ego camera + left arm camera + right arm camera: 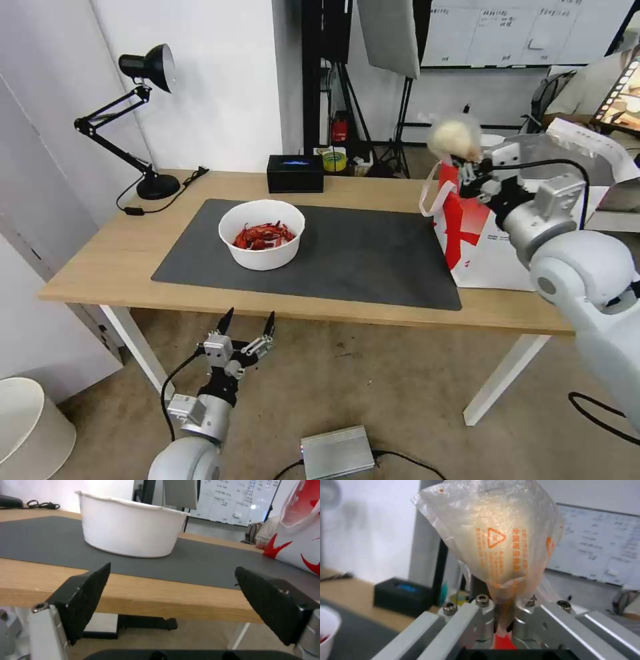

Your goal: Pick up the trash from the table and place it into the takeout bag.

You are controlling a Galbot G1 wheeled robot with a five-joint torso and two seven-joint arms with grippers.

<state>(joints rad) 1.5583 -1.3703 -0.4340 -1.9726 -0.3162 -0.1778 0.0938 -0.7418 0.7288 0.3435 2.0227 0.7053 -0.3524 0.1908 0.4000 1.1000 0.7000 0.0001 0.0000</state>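
My right gripper (465, 163) is shut on a yellowish clear-plastic wad (455, 138), holding it in the air just above the near-left rim of the takeout bag (483, 247). In the right wrist view the plastic wad (500, 535) bulges up from between the closed fingers (486, 620). The white bowl (262, 235) of red crayfish shells stands on the dark mat (347, 257) of the table (120, 263). My left gripper (247, 325) hangs open just in front of the table's front edge, and the left wrist view has the bowl (130, 528) beyond its fingertips (90, 587).
A black desk lamp (143, 120) stands at the table's back left with its cable. A small black box (295, 173) sits at the back edge. A silver box (337, 453) lies on the floor, and a white bin (30, 427) stands at the lower left.
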